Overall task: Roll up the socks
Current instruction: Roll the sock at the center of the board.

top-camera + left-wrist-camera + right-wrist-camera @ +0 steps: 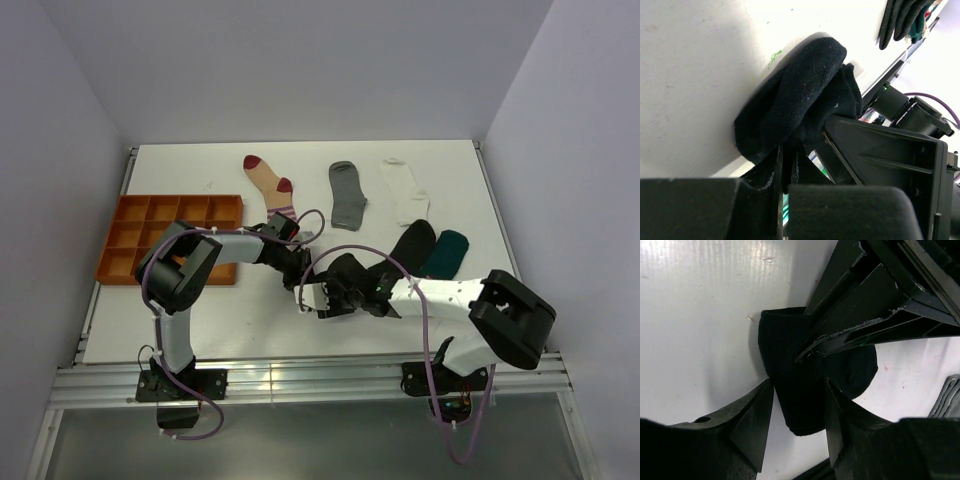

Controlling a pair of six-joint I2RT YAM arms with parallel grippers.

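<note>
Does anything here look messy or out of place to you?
Only the black sock in the middle: it is bunched into a lump, while the striped sock, grey sock and white sock lie flat. A small green smudge marks the table beside it.

White table (200, 185) is filling mid-frame in the top view, sitting inside a three-sided booth. The back wall (300, 60) is running across the top of the frame, while the left wall (45, 200) and right wall (585, 150) are closing in the sides, all plain pale lavender-grey. Aluminium rails (320, 382) are lining the table's near edge at the bottom. Light is falling even and diffuse. In both wrist views the table is glaring white, carrying soft shadows.
</note>
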